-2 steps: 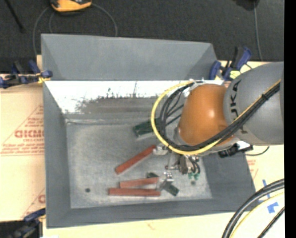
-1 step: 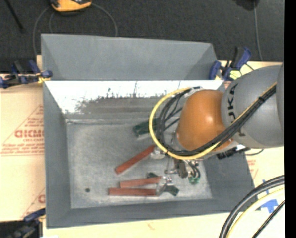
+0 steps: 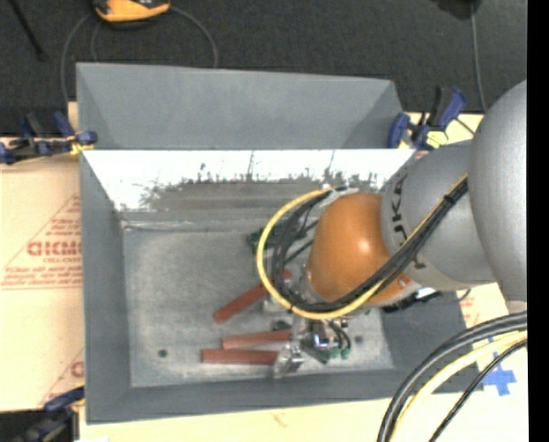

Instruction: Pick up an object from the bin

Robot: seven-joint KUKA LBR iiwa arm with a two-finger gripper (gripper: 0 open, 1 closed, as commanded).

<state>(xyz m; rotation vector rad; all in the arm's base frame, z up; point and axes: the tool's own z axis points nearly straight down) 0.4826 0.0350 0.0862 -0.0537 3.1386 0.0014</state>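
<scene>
Grey bin [image 3: 164, 284] carries three red-brown sticks [image 3: 240, 356], one claw [image 3: 297, 353] at their right ends, opening impossible to tell.

The gripper [image 3: 299, 348] sits low near the grey bin [image 3: 164, 274] front, at the right ends of 2 reddish-brown sticks [image 3: 238, 357]; a 3rd stick [image 3: 240, 304] lies tilted just behind.

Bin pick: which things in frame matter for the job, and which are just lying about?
Job in hand (likely): end effector, low in the bin's near right; long reddish-brown stick level at its left; second reddish-brown stick just below that; grey metal bin.
Lying about: tilted reddish-brown stick, farther up; small green thing by the cables; dark speck, floor's left.
</scene>
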